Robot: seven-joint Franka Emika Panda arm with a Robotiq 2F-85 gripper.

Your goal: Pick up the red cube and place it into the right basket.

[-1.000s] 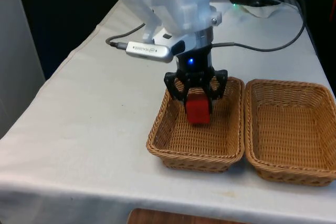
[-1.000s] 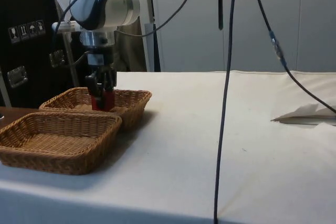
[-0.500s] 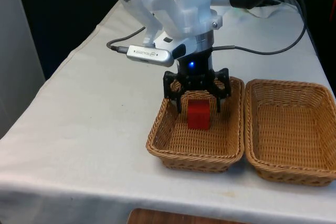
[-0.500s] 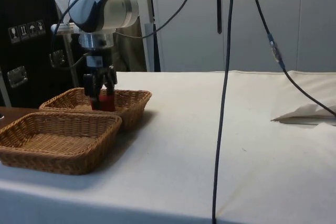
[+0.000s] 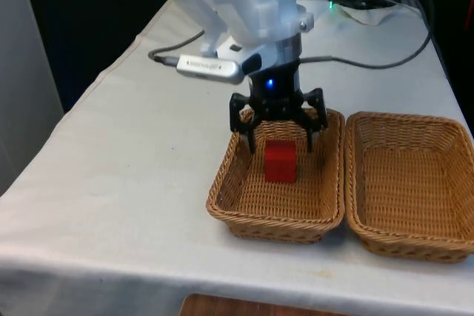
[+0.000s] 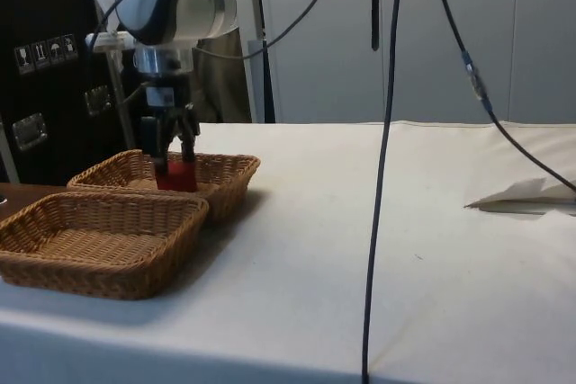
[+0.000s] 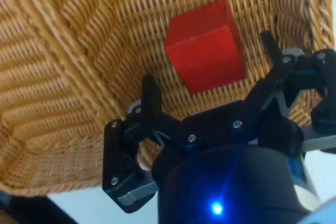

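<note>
A white cloth covers the surface (image 5: 133, 153), on which two wicker baskets are set side by side: the left basket (image 5: 244, 216) and the right basket (image 5: 404, 238), whose edge is cut off. The red cube (image 5: 280, 162) is seen resting in the left basket, beneath the hand (image 5: 279, 144), which is spread wide and holds nothing.

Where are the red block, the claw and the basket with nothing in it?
red block (image 5: 280, 163), front view, middle of its front face.
claw (image 5: 279, 136), front view, midway between its open fingertips.
empty basket (image 5: 406, 226), front view, its near wall.
</note>
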